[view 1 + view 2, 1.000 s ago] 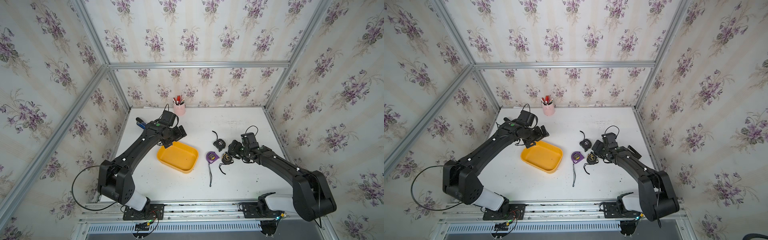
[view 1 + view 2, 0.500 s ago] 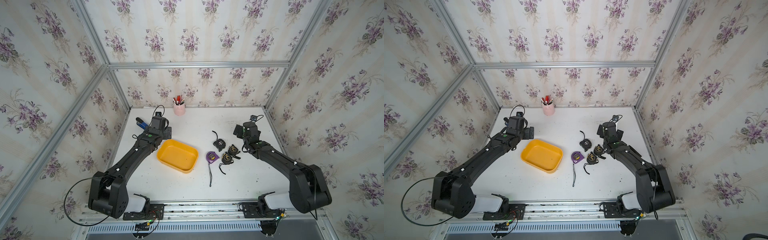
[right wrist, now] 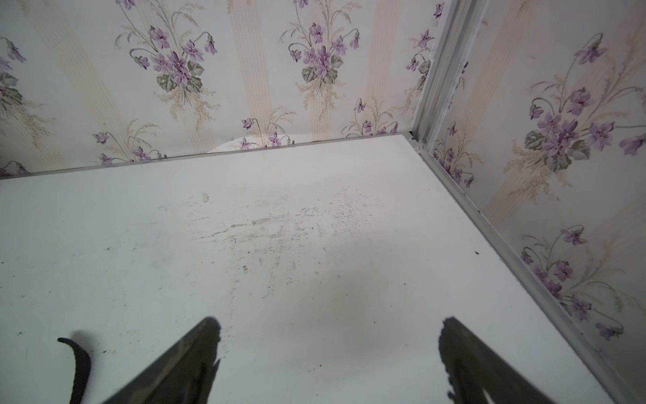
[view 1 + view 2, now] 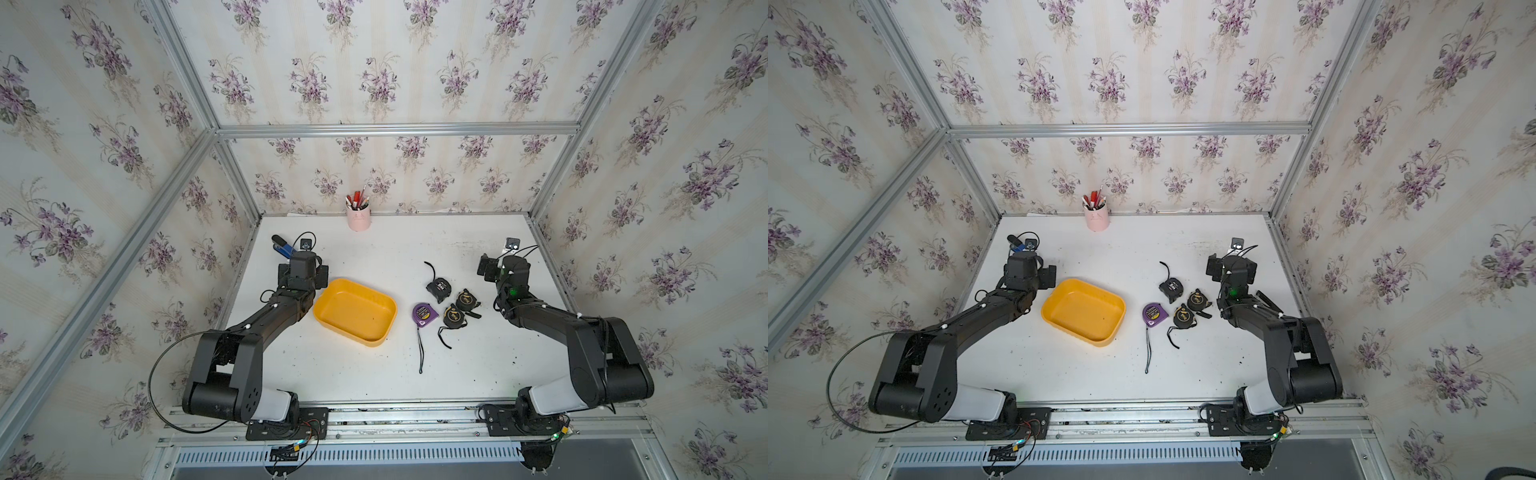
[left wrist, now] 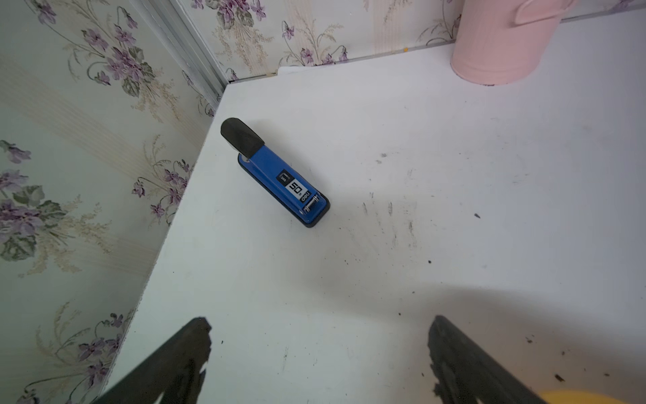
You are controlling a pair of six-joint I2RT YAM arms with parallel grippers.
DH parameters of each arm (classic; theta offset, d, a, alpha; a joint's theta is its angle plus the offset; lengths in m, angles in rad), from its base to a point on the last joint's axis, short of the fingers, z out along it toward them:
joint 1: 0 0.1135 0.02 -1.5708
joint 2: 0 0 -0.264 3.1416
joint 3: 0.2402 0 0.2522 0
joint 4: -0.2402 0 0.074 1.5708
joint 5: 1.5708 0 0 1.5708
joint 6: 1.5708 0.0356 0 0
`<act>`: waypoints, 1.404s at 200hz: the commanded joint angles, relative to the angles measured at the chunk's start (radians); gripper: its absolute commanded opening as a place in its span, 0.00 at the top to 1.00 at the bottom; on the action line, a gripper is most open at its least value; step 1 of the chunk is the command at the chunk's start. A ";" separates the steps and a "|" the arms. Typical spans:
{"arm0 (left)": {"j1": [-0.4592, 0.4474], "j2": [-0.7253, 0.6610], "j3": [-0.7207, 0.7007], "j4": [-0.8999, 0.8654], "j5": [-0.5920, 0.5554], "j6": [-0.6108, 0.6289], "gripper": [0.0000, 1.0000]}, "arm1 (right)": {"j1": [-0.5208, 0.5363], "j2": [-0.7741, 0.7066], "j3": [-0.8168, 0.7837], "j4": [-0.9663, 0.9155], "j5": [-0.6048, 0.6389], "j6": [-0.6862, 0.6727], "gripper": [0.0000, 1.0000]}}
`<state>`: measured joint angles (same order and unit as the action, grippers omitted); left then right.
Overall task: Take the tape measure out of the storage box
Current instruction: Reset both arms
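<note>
In both top views the yellow storage box [image 4: 353,311] lies on the white desk [image 4: 374,374]. Four tape measures rest on the desk to the box's right, outside it. The purple tape measure [image 4: 424,312] is just beside the box's right rim, and three black tape measures [image 4: 453,316] lie just beyond it. The left hand [image 4: 302,274] is beside the box's far left corner, spread wide and holding nothing. The right hand [image 4: 502,268] is well to the box's right, past the black ones, also spread wide and empty.

In the left wrist view, parted fingers [image 5: 167,367] frame bare desk, and a sliver of the box's yellow rim shows beside one finger. A blue stapler [image 5: 276,175] and a pink pen cup [image 5: 496,42] stand farther from the box.

In the right wrist view, wide-set fingers frame bare desk, with a black strap [image 3: 78,363] end beside one finger.
</note>
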<state>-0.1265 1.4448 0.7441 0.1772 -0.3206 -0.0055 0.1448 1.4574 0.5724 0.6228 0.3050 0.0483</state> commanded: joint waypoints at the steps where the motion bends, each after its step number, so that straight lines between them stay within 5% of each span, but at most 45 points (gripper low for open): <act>1: 0.004 -0.008 -0.024 0.063 0.030 0.040 0.00 | 0.000 -0.046 -0.093 0.090 0.001 -0.026 0.00; 35: 0.026 0.015 -0.096 0.170 0.057 0.044 0.00 | -0.005 -0.024 -0.216 0.284 -0.022 -0.049 0.01; 57: 0.037 0.037 -0.252 0.462 0.076 0.047 0.00 | -0.014 -0.006 -0.323 0.532 -0.044 -0.073 0.00; 71: 0.081 0.024 -0.342 0.576 0.184 0.021 0.00 | -0.017 0.045 -0.361 0.667 -0.056 -0.082 0.00; 81: 0.090 0.059 -0.389 0.716 0.186 0.027 0.00 | -0.038 0.040 -0.350 0.617 -0.081 -0.053 0.00; 97: 0.091 0.035 -0.321 0.540 0.228 0.031 0.00 | -0.053 0.106 -0.376 0.761 -0.095 -0.054 0.02; 113: 0.093 0.049 -0.291 0.501 0.238 0.037 0.00 | -0.058 0.079 -0.359 0.677 -0.104 -0.042 0.03; 281: 0.094 0.054 -0.293 0.515 0.238 0.039 0.00 | -0.062 0.087 -0.358 0.675 -0.113 -0.041 0.00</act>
<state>-0.0330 1.4979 0.4469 0.6834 -0.0895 0.0254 0.0830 1.5398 0.2108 1.2770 0.1936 0.0002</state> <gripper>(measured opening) 0.998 0.998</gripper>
